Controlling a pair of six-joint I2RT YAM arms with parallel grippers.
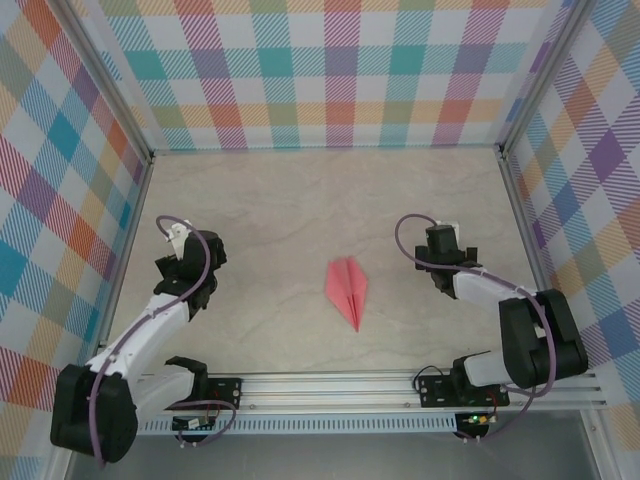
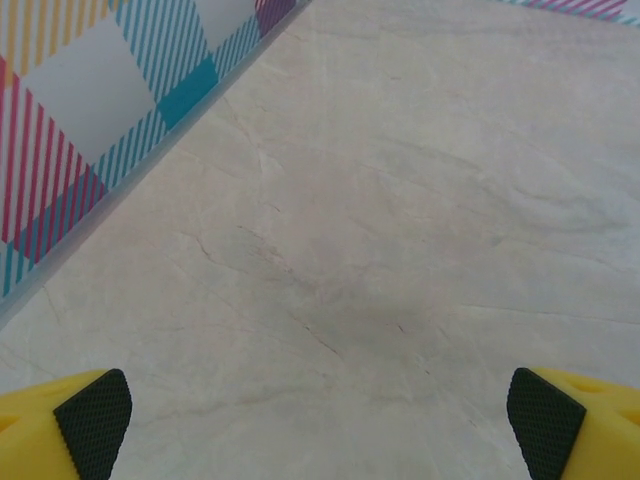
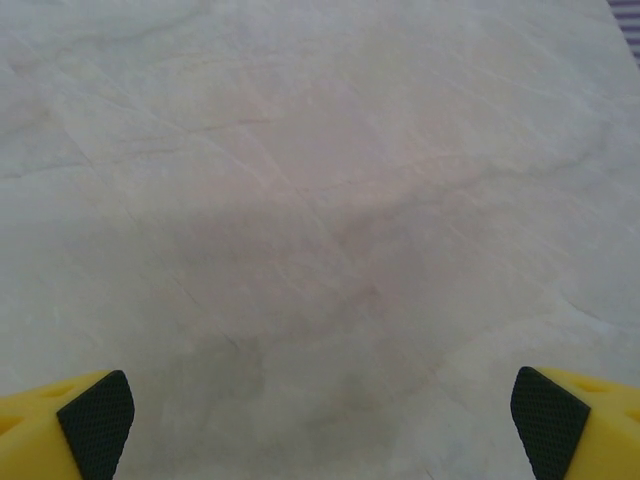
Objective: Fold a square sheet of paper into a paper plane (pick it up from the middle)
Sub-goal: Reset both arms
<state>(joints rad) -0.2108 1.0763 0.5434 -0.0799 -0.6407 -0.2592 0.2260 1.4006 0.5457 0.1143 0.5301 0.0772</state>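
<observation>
lying on the table (image 1: 300, 200) between the arms, the paper plane (image 1: 347, 288) is showing as a slim salmon-pink dart with a central ridge; its long axis is running near-to-far, sharp tip pointing toward the bases, slightly right; left gripper (image 2: 320, 425) and right gripper (image 3: 320, 425) are gaping wide, grasping nothing

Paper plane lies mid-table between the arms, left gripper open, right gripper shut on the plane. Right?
No. The right gripper is open and empty in the right wrist view, and well apart from the paper plane in the top view. The rest holds: the left gripper is open.
</observation>
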